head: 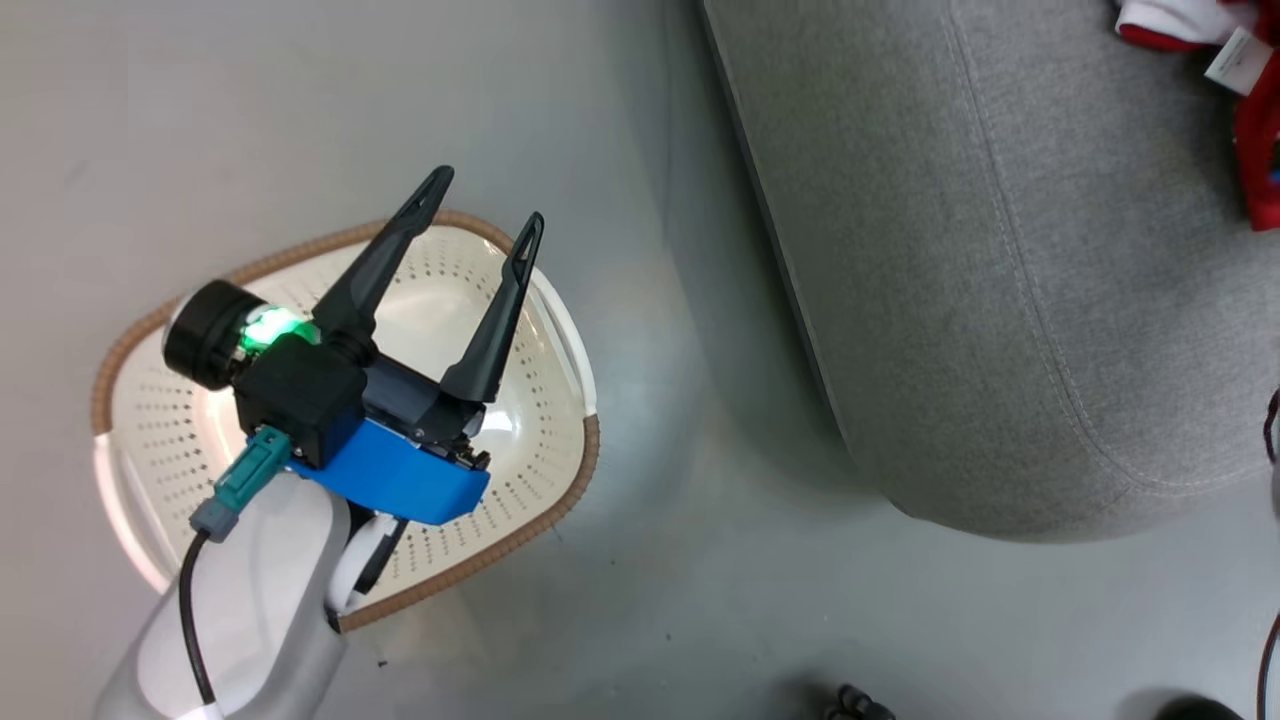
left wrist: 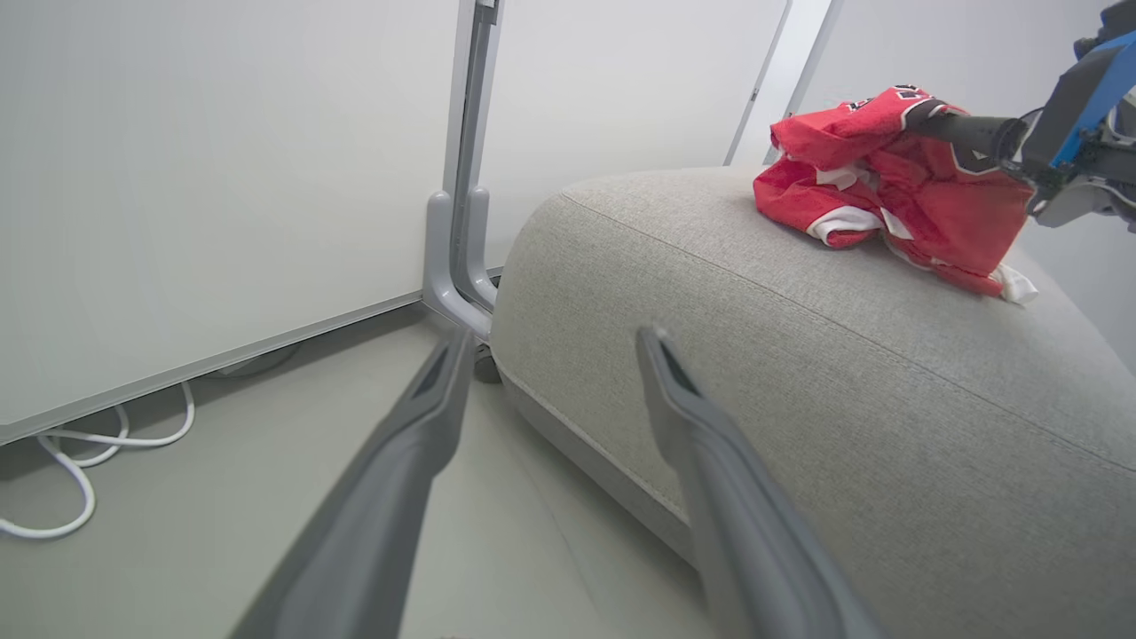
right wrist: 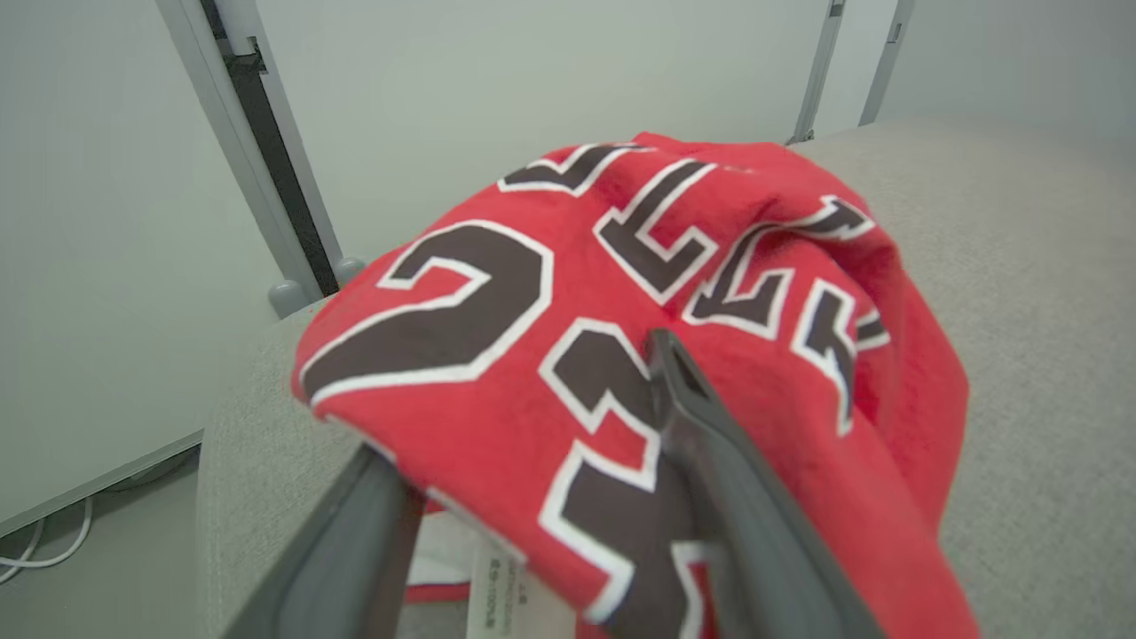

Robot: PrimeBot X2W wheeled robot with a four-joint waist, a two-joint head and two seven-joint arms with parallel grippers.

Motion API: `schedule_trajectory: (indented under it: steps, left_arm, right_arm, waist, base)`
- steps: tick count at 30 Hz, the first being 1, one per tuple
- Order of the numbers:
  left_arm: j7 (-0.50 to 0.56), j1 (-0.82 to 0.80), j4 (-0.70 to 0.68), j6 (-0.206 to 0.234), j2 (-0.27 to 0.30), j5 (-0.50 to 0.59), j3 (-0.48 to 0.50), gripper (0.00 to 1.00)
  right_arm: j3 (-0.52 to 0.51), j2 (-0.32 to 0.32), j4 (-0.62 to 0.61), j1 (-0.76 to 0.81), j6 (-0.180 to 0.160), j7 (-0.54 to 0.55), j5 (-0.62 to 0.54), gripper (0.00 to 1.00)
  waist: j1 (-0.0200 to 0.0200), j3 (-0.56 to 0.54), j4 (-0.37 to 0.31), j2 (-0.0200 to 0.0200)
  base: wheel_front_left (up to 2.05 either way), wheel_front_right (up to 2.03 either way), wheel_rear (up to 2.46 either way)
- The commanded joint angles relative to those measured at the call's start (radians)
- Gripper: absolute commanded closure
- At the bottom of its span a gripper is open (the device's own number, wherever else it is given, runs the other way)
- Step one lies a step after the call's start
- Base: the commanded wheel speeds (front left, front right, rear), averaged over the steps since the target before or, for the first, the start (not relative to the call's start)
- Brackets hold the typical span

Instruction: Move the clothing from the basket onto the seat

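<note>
**Item: clothing** [left wrist: 887,200]. Red sports garments, heaped on top of the seat [head: 1000,300], well in from the rounded edge and corner nearest the basket [head: 160,420]. Uppermost is a jersey [right wrist: 497,373] with black-and-white numbers. A white-trimmed piece [left wrist: 843,222] shows beneath it, and a care label [right wrist: 497,595] hangs at the near side.

**Item: basket.** On the floor, apart from the seat's edge. I see no garment on the parts of its inside that my arm leaves in sight.

**Item: my left gripper** [head: 488,198]. Above the basket, fingers spread wide, nothing between them.

**Item: my right gripper** [right wrist: 519,399]. At the heap on the seat, fingers wide apart. The jersey drapes over one finger and lies against the other. I judge there is no firm hold, though the covered fingertip is hidden.

**Handling, my judgement.**
- Light and limp, so it will sag and trail from any single pinch.
- The smooth knit may slip; it is not fragile.
- Best taken at a thick fold or bunched ridge near the middle of the heap, not at a hem or the label.
- Loose folds can snag a finger, so I would draw back slowly.
</note>
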Motion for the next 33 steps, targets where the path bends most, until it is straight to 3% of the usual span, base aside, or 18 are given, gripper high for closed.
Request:
schedule_trajectory:
  steps: [1,19,33]
  left_arm:
    - [-0.003,0.018,0.010,-0.002,-0.012,-0.006,0.008,0.00]
    - [-0.003,0.279,0.100,-0.002,-0.164,-0.044,0.188,0.00]
    - [-0.003,0.430,0.132,-0.002,-0.225,-0.050,0.337,0.00]
  right_arm:
    - [0.019,0.003,-0.016,0.040,0.000,-0.003,-0.008,0.00]
    - [0.240,0.062,-0.232,0.442,0.000,0.040,-0.030,0.00]
    - [0.322,0.144,-0.466,0.740,0.000,0.044,-0.076,0.00]
  waist:
    - [0.0000,-0.050,0.020,0.0000]
    - [0.0000,-0.454,0.144,0.0000]
    - [0.0000,-0.618,0.256,0.0000]
  base:
    - [0.00,0.00,0.00]
    - [0.00,0.00,0.00]
    - [0.00,0.00,0.00]
